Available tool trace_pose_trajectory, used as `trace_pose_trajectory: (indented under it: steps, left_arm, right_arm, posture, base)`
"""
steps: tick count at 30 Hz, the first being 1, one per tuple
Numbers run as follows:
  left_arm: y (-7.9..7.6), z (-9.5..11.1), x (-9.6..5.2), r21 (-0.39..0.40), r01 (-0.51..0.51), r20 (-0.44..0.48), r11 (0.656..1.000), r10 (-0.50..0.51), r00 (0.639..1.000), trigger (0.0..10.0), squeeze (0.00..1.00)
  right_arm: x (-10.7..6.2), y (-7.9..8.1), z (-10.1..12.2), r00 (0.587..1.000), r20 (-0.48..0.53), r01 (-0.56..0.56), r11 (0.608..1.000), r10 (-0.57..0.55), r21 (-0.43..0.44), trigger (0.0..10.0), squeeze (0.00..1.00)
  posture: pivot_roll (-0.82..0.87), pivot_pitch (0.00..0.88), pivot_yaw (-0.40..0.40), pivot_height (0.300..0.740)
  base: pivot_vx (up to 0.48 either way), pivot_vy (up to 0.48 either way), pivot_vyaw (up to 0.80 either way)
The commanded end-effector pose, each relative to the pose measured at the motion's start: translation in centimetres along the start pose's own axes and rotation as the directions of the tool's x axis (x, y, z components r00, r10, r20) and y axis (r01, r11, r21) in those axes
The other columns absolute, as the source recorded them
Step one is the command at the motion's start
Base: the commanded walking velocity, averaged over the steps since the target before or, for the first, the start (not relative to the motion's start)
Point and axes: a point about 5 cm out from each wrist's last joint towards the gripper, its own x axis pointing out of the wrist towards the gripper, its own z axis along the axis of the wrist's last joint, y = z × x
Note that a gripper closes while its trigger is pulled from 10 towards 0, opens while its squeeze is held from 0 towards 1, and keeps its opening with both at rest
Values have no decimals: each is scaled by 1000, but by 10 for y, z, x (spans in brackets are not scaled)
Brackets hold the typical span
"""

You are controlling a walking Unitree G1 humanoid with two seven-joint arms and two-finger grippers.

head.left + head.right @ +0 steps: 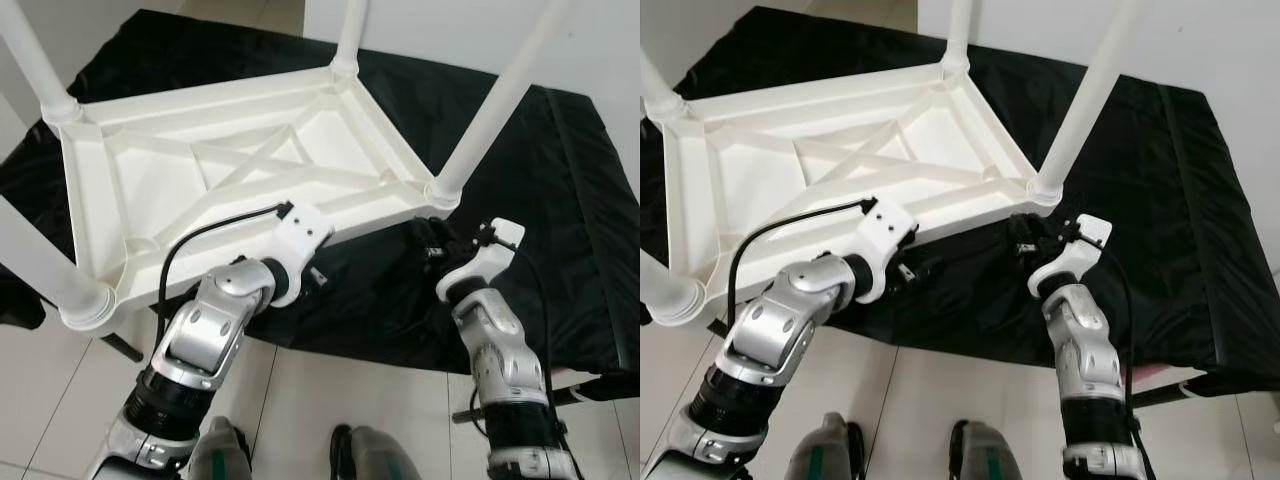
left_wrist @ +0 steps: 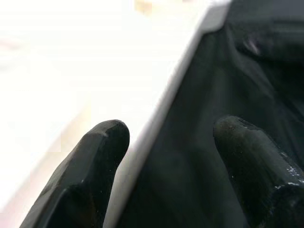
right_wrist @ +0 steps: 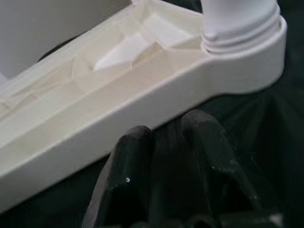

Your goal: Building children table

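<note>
A white plastic children table (image 1: 250,165) is seen upside down on a black cloth (image 1: 560,200) that covers a low surface, and its four legs point up. One long side rail (image 1: 370,205) of the table is turned toward the robot, so the long axis of the table runs from left to right in front of it.

The left gripper (image 1: 318,275) is placed at the near rail, around its middle. In the left wrist view its two fingers (image 2: 95,166) are held apart, and the white edge of the rail (image 2: 166,109) passes between them, with one finger on the table side and one on the cloth side. Contact with the rail cannot be confirmed, because this view is very close and overexposed.

The right gripper (image 1: 432,240) is placed just near the right near corner of the table, where the leg (image 1: 490,110) is set into its socket (image 3: 237,38). In the right wrist view its fingers (image 3: 209,147) are seen close together with nothing between them, low on the cloth and just below the rail.

It is judged that the next move depends on this near rail: it lies directly ahead of both grippers, and the left one is already positioned for a grip on it. The right gripper is the nearer one to the corner leg.
</note>
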Motion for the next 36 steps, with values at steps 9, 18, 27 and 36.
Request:
trace_pose_trajectory:
  steps: [9,18,27,36]
  left_arm:
    - [6,-4,-4,36,-144,-10,989,144,989,10000,0]
    - [6,-20,-2,86,-156,-73,984,162,984,10000,0]
    - [13,-26,-6,124,-176,-100,977,189,977,10000,0]
    - [29,-39,-20,195,-142,-170,970,176,970,10000,0]
  right_arm:
    - [3,2,11,999,18,-42,999,42,4,10000,0]
    - [4,5,15,998,14,-63,998,63,0,10000,0]
    - [4,6,15,998,9,-63,998,63,1,10000,0]
    - [4,7,14,998,1,-64,998,64,1,10000,0]
  posture:
    - [-36,95,-58,740]
    - [-40,93,-60,740]
    - [-38,90,-55,740]
    - [-34,96,-52,740]
  base:
    - [0,0,0]
    - [0,0,0]
    - [0,0,0]
    - [0,0,0]
